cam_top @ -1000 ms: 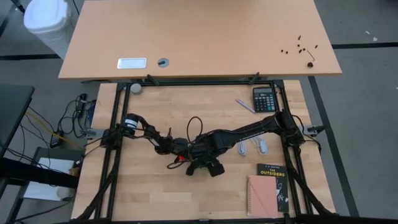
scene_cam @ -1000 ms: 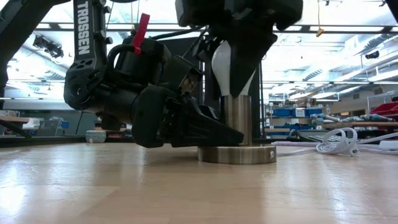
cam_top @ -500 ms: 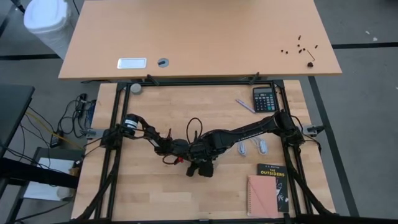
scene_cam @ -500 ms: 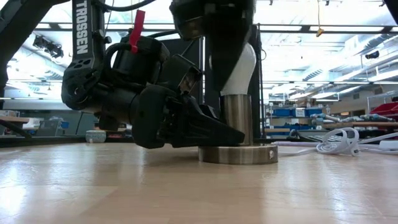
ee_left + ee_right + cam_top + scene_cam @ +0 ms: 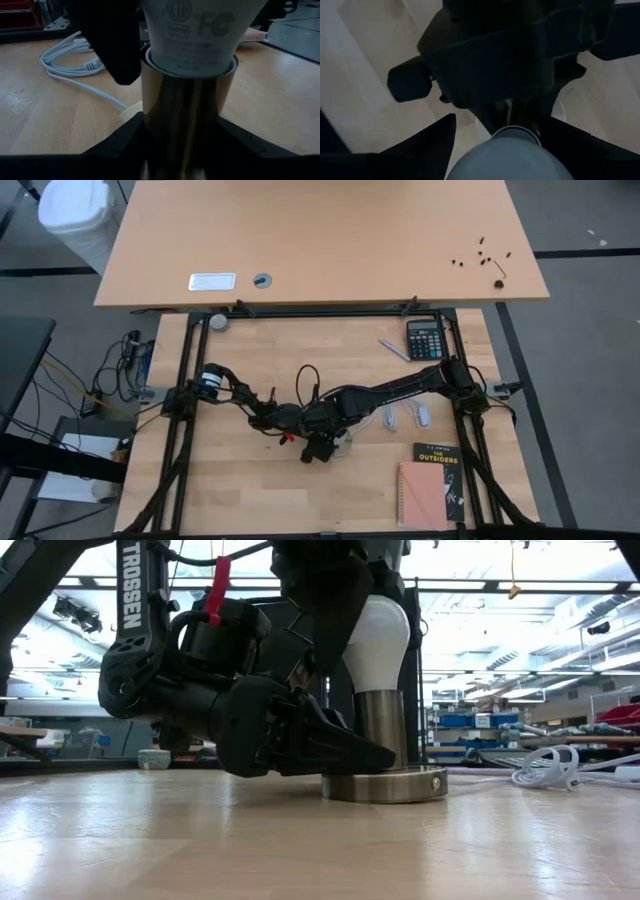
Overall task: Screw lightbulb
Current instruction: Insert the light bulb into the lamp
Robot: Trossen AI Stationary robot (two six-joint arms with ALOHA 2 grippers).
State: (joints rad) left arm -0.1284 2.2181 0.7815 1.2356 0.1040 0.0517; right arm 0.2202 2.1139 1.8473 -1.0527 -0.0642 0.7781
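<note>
The right gripper [image 5: 345, 610] has turned and spread wider around the white pear-shaped lightbulb [image 5: 378, 640], now more exposed; left gripper [image 5: 340, 745] clamps the silvery metal socket [image 5: 383, 755]

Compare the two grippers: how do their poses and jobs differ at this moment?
The left gripper lies low along the table, its fingers clasping the metal socket. The right gripper comes from above, its fingers spread around the lightbulb, which stands upright in that socket. Both meet at one spot.
</note>
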